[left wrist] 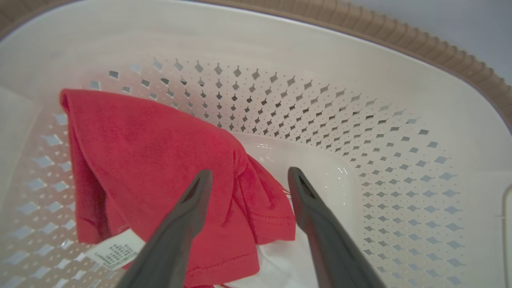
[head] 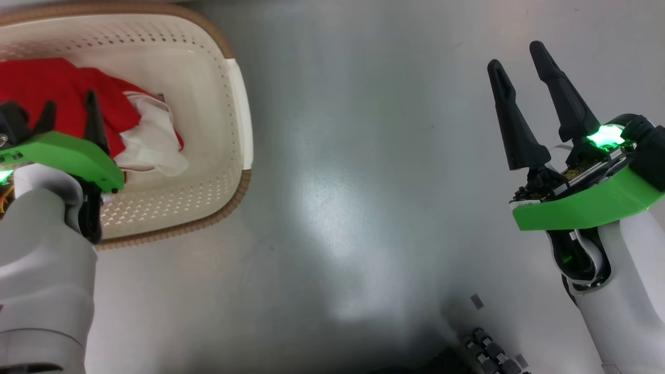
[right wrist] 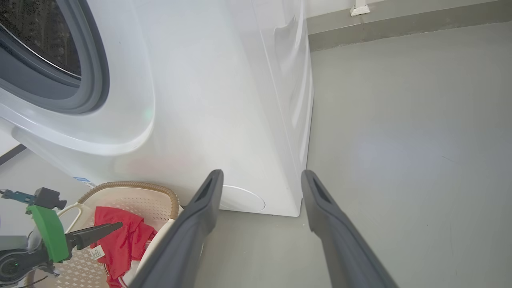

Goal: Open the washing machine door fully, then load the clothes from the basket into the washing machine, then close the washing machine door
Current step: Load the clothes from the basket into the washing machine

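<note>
Soft red cloth clothes (left wrist: 160,160) in glossy perforated plastic basket (left wrist: 360,100).

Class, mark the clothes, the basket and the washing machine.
the clothes (left wrist: 152,152), left wrist view, on the red fabric.
the basket (head: 208,67), head view, on its cream inner wall.
the washing machine (right wrist: 208,100), right wrist view, on its white front panel.

Bright red clothes (left wrist: 152,160) with white panels, a cream, brown-rimmed basket (left wrist: 360,120) pierced with diamond holes, and a white washing machine (right wrist: 208,100) with a possibly blue label (right wrist: 82,180).
</note>
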### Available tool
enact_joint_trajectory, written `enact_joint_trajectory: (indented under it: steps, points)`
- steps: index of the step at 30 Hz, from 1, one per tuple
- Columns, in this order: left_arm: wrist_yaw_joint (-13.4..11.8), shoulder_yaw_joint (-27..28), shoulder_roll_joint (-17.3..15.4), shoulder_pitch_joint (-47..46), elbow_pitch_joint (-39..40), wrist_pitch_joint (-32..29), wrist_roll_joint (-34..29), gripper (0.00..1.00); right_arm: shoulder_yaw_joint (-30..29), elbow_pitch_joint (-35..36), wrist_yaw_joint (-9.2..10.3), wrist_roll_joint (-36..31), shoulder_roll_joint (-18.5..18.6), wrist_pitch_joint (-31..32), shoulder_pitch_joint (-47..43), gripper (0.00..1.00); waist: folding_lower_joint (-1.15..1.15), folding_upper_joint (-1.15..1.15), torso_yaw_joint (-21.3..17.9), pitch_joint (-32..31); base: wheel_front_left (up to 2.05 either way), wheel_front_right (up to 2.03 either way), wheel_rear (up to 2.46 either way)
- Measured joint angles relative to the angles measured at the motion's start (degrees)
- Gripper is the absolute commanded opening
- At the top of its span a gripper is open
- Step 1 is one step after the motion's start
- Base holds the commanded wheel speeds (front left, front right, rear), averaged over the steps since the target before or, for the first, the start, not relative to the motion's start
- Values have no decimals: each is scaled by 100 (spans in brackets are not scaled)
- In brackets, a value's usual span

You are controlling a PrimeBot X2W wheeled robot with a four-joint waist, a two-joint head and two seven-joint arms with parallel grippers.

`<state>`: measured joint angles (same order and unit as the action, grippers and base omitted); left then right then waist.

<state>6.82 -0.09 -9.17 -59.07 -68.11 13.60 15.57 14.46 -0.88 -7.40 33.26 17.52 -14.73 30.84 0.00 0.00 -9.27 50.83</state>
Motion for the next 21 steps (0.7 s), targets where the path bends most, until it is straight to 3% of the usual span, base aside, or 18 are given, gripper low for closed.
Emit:
enact_joint_trajectory:
  steps: [21]
  points:
    - [48, -180, -291, -508, -569, -1293, 186, 100, 32, 80, 0, 0, -63, 0, 215, 100, 0, 0, -352, 479, 0, 0, 0]
